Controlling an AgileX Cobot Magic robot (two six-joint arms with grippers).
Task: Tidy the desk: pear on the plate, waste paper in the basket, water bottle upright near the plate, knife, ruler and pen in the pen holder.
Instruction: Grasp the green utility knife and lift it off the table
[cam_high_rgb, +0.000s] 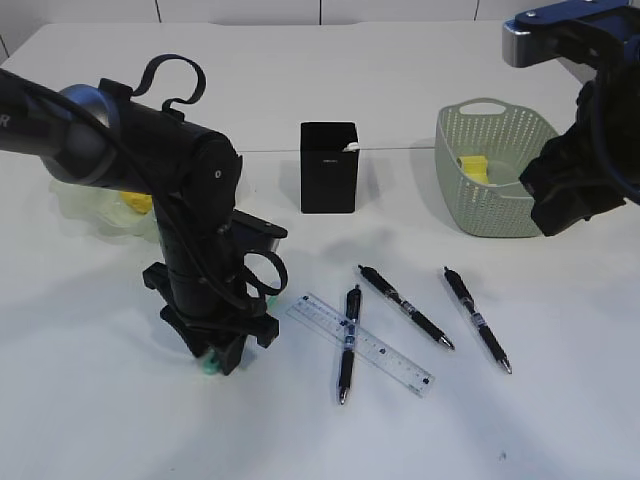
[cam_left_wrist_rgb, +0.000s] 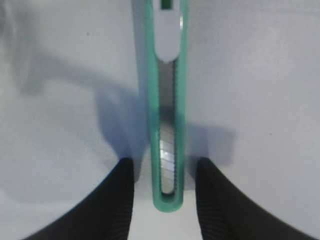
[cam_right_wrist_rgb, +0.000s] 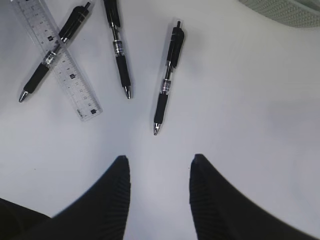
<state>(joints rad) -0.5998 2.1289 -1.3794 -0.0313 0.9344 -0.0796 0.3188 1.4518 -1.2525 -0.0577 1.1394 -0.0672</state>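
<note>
Lying flat on the white worktop (cam_high_rgb: 90, 400), the knife (cam_left_wrist_rgb: 168, 125) sits lengthwise between the left gripper's (cam_left_wrist_rgb: 165, 195) two dark fingers (cam_left_wrist_rgb: 117, 200). Teal body, pale slider at the far end, segmented blade visible in the slot. A narrow gap shows on each side of the handle, so the jaws straddle it without clear contact; cannot tell whether they grip it. In the exterior view this gripper (cam_high_rgb: 215, 355) points straight down at the worktop, a bit of teal showing beneath it.

Clear ruler (cam_high_rgb: 360, 343) lies just right of that arm, with one black pen (cam_high_rgb: 347, 343) crossed over it. Two more pens (cam_high_rgb: 405, 307) (cam_high_rgb: 477, 319) lie further right, apart from each other and from the ruler.

Black pen holder (cam_high_rgb: 329, 167) stands upright behind them, mid-worktop. Green basket (cam_high_rgb: 495, 170) is to its right with something yellow and white, the waste paper (cam_high_rgb: 473, 166), inside. Plate (cam_high_rgb: 85, 205) with the yellow pear (cam_high_rgb: 137, 203) sits at far left, mostly hidden behind the left arm.

Right gripper (cam_right_wrist_rgb: 159, 195) hovers over bare worktop near the pens, jaws parted, nothing between them.
</note>
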